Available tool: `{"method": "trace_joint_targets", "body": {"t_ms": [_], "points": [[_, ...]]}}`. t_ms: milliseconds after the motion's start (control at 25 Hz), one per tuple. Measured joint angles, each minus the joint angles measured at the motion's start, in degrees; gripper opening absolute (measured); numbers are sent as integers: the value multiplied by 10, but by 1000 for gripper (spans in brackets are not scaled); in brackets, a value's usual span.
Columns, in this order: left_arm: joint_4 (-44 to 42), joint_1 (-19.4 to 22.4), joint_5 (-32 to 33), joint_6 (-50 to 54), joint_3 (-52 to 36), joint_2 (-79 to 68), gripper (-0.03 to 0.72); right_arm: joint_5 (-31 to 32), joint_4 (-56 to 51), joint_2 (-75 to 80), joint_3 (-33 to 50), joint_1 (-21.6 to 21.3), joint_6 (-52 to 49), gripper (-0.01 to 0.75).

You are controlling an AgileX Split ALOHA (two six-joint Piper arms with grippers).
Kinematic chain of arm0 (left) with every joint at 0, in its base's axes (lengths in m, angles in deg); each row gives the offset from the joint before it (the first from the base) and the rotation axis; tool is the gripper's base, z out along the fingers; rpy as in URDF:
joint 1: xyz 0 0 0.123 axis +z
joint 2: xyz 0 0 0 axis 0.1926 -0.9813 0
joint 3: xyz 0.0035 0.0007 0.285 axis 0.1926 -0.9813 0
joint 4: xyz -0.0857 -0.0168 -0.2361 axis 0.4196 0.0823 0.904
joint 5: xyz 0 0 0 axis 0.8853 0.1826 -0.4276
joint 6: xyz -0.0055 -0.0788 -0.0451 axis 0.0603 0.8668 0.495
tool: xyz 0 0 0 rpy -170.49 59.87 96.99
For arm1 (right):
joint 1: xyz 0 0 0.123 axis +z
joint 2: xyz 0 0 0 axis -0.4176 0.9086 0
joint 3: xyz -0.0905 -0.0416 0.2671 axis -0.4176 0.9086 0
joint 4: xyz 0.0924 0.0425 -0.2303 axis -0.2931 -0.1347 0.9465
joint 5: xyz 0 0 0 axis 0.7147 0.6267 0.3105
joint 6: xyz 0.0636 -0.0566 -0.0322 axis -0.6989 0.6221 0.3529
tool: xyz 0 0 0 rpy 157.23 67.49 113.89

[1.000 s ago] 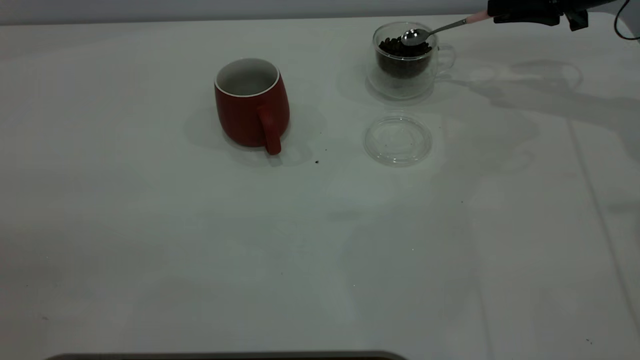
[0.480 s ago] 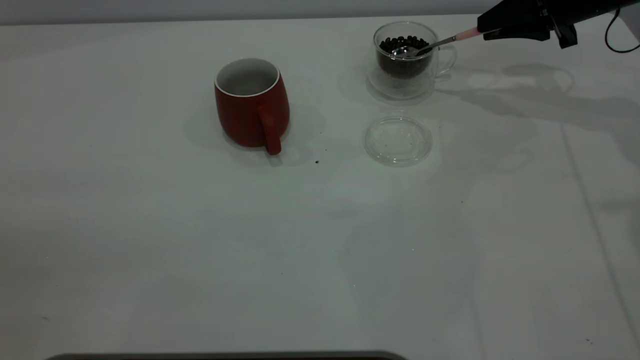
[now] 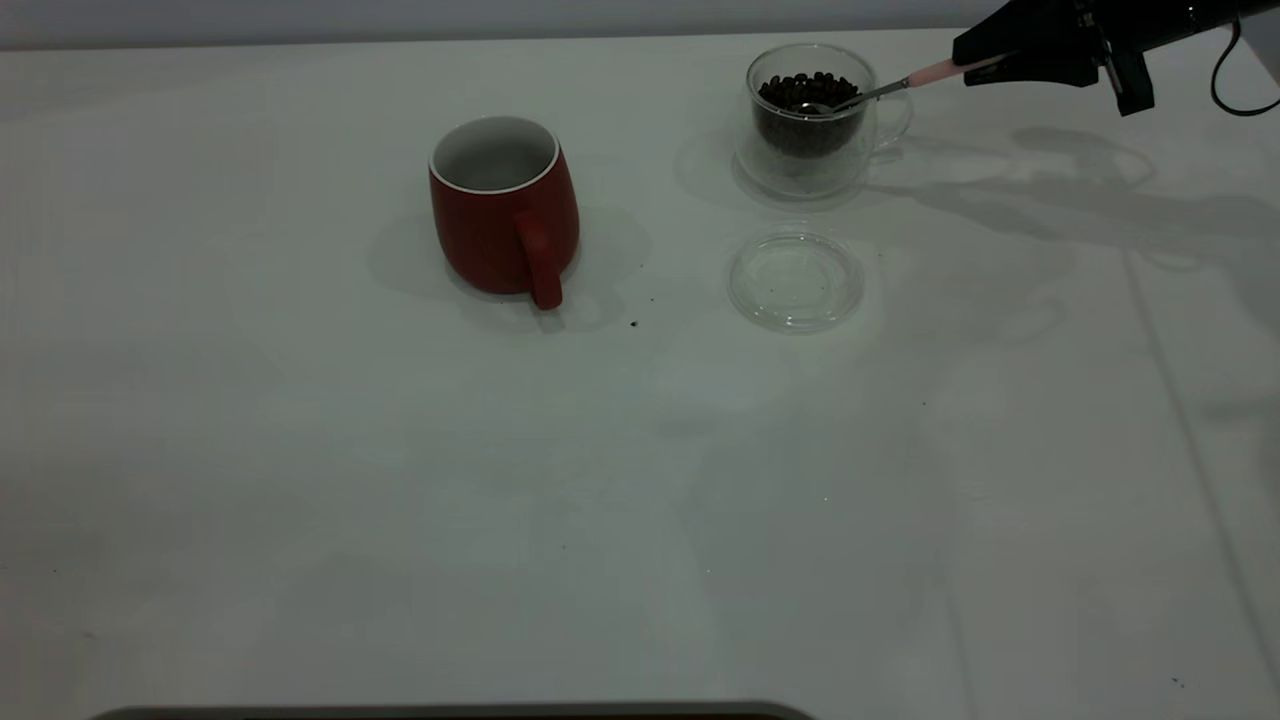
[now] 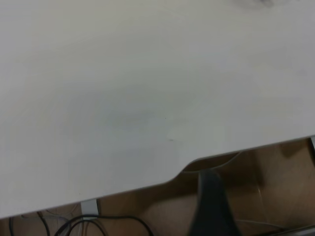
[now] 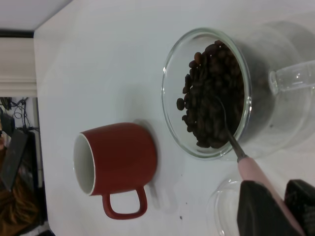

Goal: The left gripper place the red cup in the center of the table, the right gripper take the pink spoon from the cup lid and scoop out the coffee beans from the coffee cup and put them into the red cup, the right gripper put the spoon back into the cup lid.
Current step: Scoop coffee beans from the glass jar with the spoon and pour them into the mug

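The red cup [image 3: 503, 205] stands upright near the middle of the table [image 3: 400, 500], handle toward the camera, white inside showing; it also shows in the right wrist view [image 5: 118, 162]. At the back right, the clear coffee cup [image 3: 810, 120] holds a heap of coffee beans [image 5: 211, 93]. My right gripper [image 3: 985, 55] is shut on the pink spoon [image 3: 935, 70] by its handle [image 5: 256, 172], and the metal bowl is dipped into the beans. In front of the coffee cup the cup lid [image 3: 796, 280] lies flat with nothing on it. My left gripper [image 4: 211, 211] hangs off the table's edge.
A few dark specks [image 3: 633, 323] lie on the table between the red cup and the lid. Off the table edge in the left wrist view are a brown floor and cables [image 4: 98, 223]. The right arm's black cable [image 3: 1235, 90] loops at the far right.
The right gripper has tipped down and the spoon bowl has gone from just above the beans into the heap. The red cup, the lid and the coffee cup have stayed put.
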Motion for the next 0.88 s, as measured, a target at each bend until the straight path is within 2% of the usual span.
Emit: {"method": "trace_joint_targets", "body": {"t_ms": [600, 880], "points": [[0, 0, 0, 0, 0, 1, 588, 14, -54, 17, 0, -27, -48, 111], [0, 0, 0, 0, 0, 1, 588, 57, -88, 27, 0, -36, -48, 111]]}}
